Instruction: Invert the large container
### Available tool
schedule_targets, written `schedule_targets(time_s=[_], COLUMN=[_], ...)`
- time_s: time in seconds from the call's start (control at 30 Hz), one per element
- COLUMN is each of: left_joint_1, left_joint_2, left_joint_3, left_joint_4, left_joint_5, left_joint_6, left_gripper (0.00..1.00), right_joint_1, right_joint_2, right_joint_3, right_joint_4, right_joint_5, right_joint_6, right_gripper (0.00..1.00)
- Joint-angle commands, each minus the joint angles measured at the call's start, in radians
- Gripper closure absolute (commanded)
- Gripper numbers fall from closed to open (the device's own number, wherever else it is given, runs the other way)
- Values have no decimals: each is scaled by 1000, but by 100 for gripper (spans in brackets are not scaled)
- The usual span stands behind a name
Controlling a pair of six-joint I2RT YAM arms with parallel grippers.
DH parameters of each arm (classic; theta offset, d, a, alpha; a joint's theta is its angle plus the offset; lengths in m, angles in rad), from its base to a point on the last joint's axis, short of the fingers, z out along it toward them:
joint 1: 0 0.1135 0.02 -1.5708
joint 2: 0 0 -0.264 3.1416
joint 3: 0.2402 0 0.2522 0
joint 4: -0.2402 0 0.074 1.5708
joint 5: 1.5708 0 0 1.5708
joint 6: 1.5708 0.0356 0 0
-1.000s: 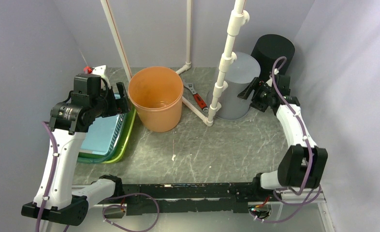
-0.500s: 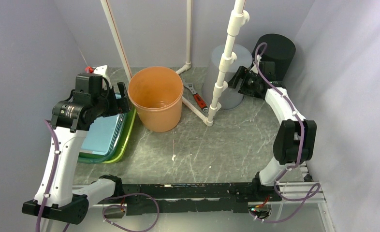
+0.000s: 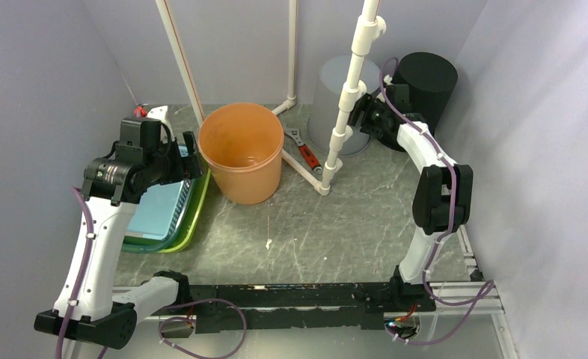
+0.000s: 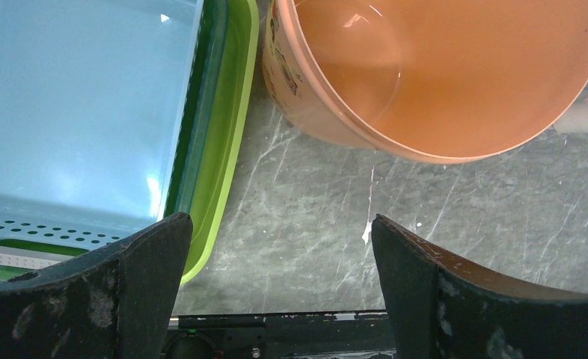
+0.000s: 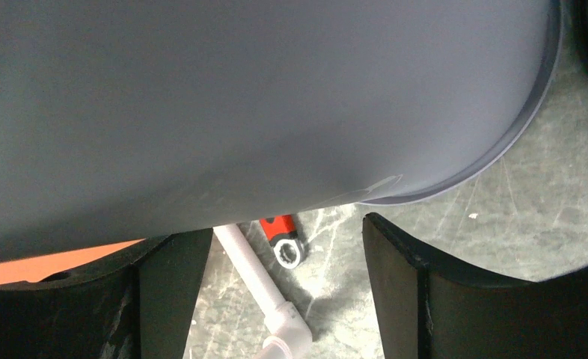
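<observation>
Soft, even, bright light throughout; faint shadows, sharp focus, little glare.

We are logging an orange bucket (image 3: pixel 240 161) beside stacked trays (image 3: pixel 156 211), and a red wrench (image 3: pixel 309 156) lying on the bench (image 3: pixel 343 221).

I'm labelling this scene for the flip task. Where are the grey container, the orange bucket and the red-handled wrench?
grey container (image 3: pixel 325 105), top external view, its side wall.
orange bucket (image 3: pixel 247 183), top external view, its outer wall.
red-handled wrench (image 3: pixel 310 158), top external view, its red handle.
</observation>
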Motion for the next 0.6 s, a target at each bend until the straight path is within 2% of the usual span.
schedule_targets(time_s=[0.0,0.17,0.37,0.57], left_joint_1=[5,5,5,5], left_joint_2=[-15,-16,-21,-20], left_joint_3=[-15,-37,-61,-56], left_joint_4=[29,41,55,55], left_joint_5=[13,31,49,60], left_joint_6=[-12,-22,-38,-45], left_gripper=[5,5,5,5], right_joint_1=[8,4,-5,-6], right_joint_2=[-8,-125,-314,-577], right_joint_3=[51,-51,-199,-403], right_joint_4=[-41,-42,-35,-108], right_joint_5=[38,135,163,344], right_joint_6=[-13,-3,18,173], right_gripper=[25,24,23,21])
